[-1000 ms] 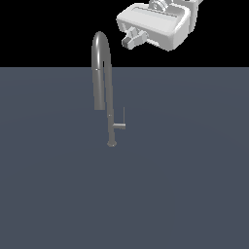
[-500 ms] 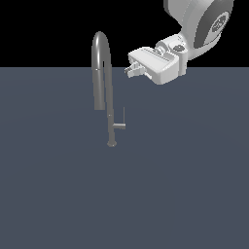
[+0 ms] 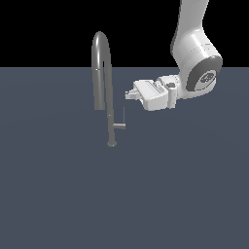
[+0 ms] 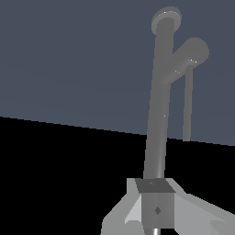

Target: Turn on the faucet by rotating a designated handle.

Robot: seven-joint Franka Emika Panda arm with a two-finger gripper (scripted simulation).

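Observation:
The faucet (image 3: 110, 97) is a tall grey gooseneck tap standing upright on a small round base. Its handle (image 3: 119, 126) is a short stub off the lower stem towards the exterior view's right, with a thin lever rod (image 3: 123, 115) pointing up. My gripper (image 3: 128, 95) points at the stem from the exterior view's right, just above the lever's tip and apart from it. Its fingers look pressed together and hold nothing. In the wrist view the gripper (image 4: 156, 210) sits in front of the stem (image 4: 158, 114), with the handle (image 4: 186, 58) and lever (image 4: 187, 110) beyond.
A flat dark grey-blue surface (image 3: 58, 194) carries the faucet. The white arm (image 3: 197, 53) comes down from the top at the exterior view's right.
My gripper has come almost straight down from the top of the exterior view, ending close to the faucet stem above the lever. The faucet and handle have not moved.

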